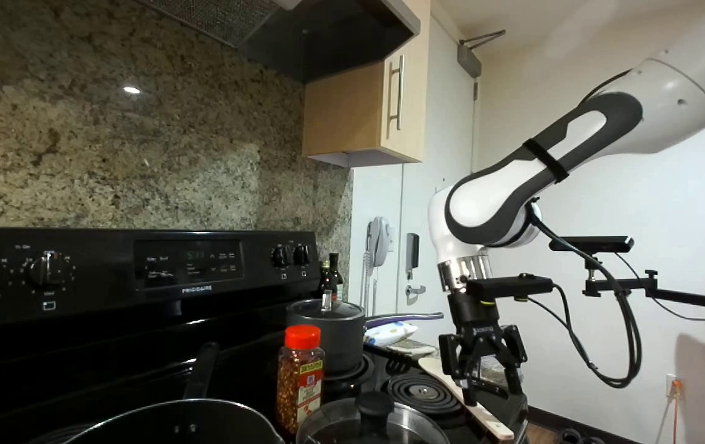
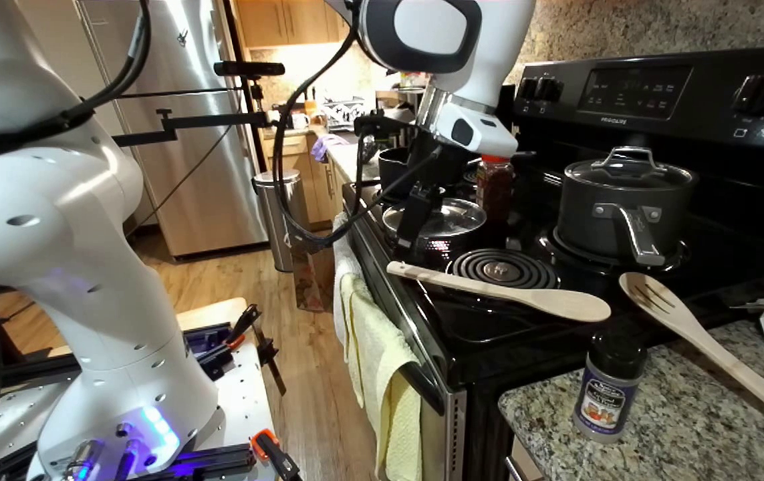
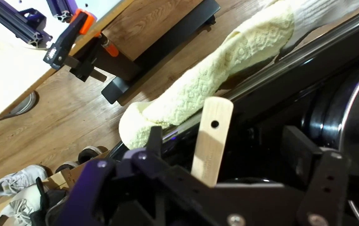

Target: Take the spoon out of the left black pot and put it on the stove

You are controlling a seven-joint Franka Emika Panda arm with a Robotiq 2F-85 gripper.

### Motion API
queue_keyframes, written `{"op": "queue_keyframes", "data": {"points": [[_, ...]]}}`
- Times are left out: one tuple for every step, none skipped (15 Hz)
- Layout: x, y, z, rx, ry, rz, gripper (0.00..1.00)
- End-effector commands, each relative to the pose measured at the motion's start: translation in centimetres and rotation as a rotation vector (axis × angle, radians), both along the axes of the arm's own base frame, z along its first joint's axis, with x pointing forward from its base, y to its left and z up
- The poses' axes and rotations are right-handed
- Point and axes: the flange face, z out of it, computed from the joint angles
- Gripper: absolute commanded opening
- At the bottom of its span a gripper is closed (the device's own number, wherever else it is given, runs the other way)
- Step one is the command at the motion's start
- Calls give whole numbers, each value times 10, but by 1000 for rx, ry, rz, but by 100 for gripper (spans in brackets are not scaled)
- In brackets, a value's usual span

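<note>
Wrist view: end effector (image 3: pixel 225 138) with its two fingers (image 3: pixel 300 153) spread well apart, the handle of the spoon (image 3: pixel 212 144) showing in the gap, touching neither.
Spoon: lying on the stove (image 2: pixel 482 334) in both exterior views, bowl towards the granite desk (image 2: pixel 535 414), handle tip by the front edge.
Reach: arm (image 1: pixel 500 203) bent down over that handle end; how high the fingertips hang above the wood I can't fairly judge, dark against dark.
Coil burner (image 2: pixel 502 268): just behind the spoon, dark rings around a paler hub.
Lidded pan (image 2: pixel 455 217): black, glass-topped, near the handle tip, partly hidden behind the end effector.
Red-capped jar (image 1: pixel 300 382): upright, just behind that pan.
Grey saucepan (image 2: pixel 589 220): lid on, at the back of the stove.
Left black pot (image 1: pixel 161 425): low in an exterior view, thin shiny rim, most of it cut off by the frame.
Slotted spatula (image 2: pixel 702 338): head just beside the spoon's bowl, long handle running over the desk.
Yellow towel (image 2: pixel 385 374): hanging down the stove's front.
</note>
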Motion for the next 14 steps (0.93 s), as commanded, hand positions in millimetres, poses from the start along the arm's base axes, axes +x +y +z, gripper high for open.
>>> {"op": "queue_keyframes", "data": {"points": [[-28,14,42,-9,-8,-48,100],[-34,18,54,-9,-21,-67,100],[-41,22,68,-11,-40,-68,100],[-47,27,79,-15,-62,-73,100],[-54,32,88,-24,-77,-38,100],[-61,37,96,-38,-106,14,100],[-66,43,101,-47,-130,67,100],[-71,49,106,-54,-153,88,100],[-75,56,110,-60,-165,114,100],[-79,63,112,-75,-182,146,100],[-82,70,114,-73,-190,159,100],[-71,60,113,-50,-165,102,100],[-74,64,115,-55,-173,110,100],[-74,64,116,-56,-176,110,100]]}}
